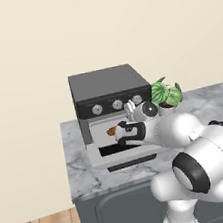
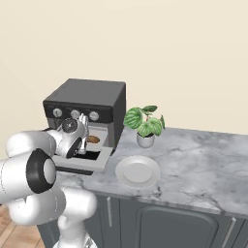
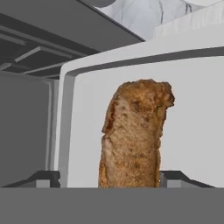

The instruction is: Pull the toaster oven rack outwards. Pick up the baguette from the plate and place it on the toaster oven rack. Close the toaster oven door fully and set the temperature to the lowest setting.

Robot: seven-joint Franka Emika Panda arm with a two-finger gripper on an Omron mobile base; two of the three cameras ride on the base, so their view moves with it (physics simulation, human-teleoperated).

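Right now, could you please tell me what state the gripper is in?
Gripper: open and empty, held at the toaster oven opening.

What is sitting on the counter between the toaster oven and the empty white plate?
Nothing. In the right base view, bare marble counter separates the toaster oven from the plate; the potted plant stands further back, behind that gap.

On a marble counter (image 2: 203,160) the oven (image 2: 89,104) stands with its door (image 2: 80,162) dropped open, the arm's gripper (image 2: 81,147) reaching into its mouth beside the baguette (image 2: 93,139), with an empty plate (image 2: 138,171) and a potted plant (image 2: 145,125) to the right.
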